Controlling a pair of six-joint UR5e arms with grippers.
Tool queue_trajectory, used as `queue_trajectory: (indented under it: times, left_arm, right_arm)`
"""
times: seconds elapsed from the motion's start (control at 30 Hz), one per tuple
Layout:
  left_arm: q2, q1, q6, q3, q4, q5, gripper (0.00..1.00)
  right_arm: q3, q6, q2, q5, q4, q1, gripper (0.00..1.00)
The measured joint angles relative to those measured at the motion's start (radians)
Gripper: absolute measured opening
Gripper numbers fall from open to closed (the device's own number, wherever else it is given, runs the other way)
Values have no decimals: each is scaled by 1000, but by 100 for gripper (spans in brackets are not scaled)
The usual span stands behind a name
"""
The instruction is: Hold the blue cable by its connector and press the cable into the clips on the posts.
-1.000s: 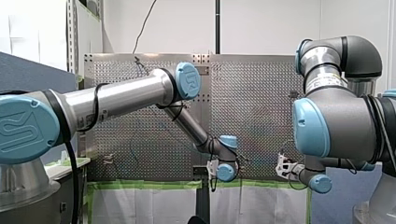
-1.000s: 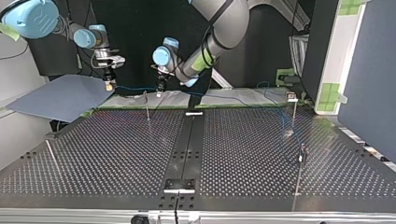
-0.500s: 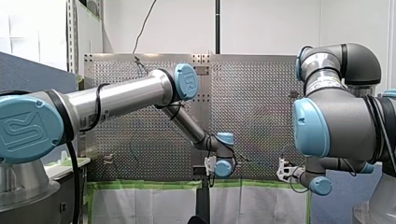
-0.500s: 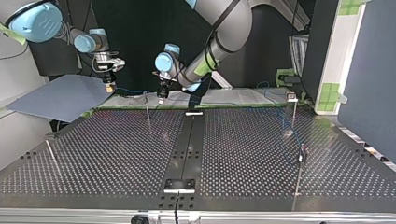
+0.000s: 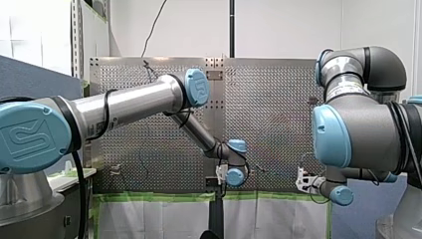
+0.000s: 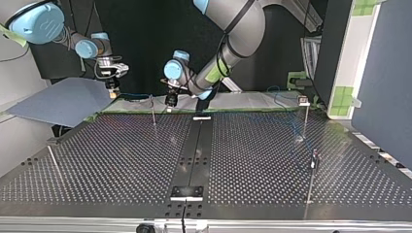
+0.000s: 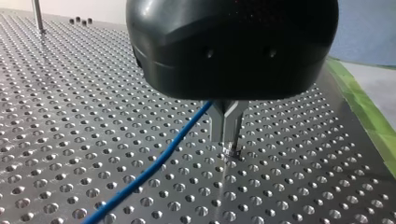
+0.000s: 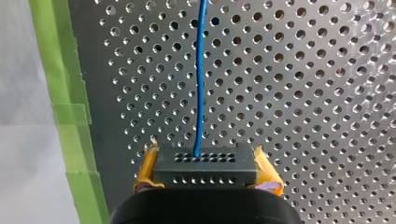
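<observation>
Two robot arms met at the far edge of a perforated table (image 6: 121, 160). In the upper left of the top view, my right gripper (image 6: 112, 89) hung just above that edge. Its own wrist view showed its yellow pads (image 8: 145, 170) clamped on both sides of a black connector (image 8: 205, 168), gripping it firmly. The blue cable (image 8: 201, 74) left the middle of the connector and ran straight ahead of the gripper over the holes, with a strip of green tape (image 8: 70, 116) off to one side.

In the top view the cable stretched rightward from the connector, past the top of a thin post (image 6: 152, 111) at upper centre-left. My left gripper (image 6: 170, 100) hovered just right of that post's top. Farther right, the cable trailed along the far edge toward a second post (image 6: 305, 119), which carried a small clip (image 6: 304, 101).

The left wrist view showed that gripper's metal fingers (image 7: 219, 123) drawn narrow, almost touching, with their tips low over the table. The cable came out from behind their base and slanted away over the holes. Whether it was pinched between them could not be told.

The step in hand seemed to be bringing the taut stretch of cable to the first post's clip. Whether any clip already held the cable was too small to see. The next move probably called for lining the cable up over that clip and pressing it in, with my right gripper holding the connector steady so the line stays tight.
</observation>
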Motion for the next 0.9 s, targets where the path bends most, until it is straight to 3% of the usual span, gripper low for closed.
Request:
queue_trajectory:
  times: [0.37,0.7,0.9]
  left_arm:
    - [1,10,-2,9,-4,-2,0]
    - [0,19,-2,27,-23,-7,0]
    - [1,23,-3,38,-36,-8,0]
  right_arm:
    - [-46,2,0,4,43,2,0]
    - [-89,44,0,39,53,0,0]
    - [-114,55,0,41,60,2,0]
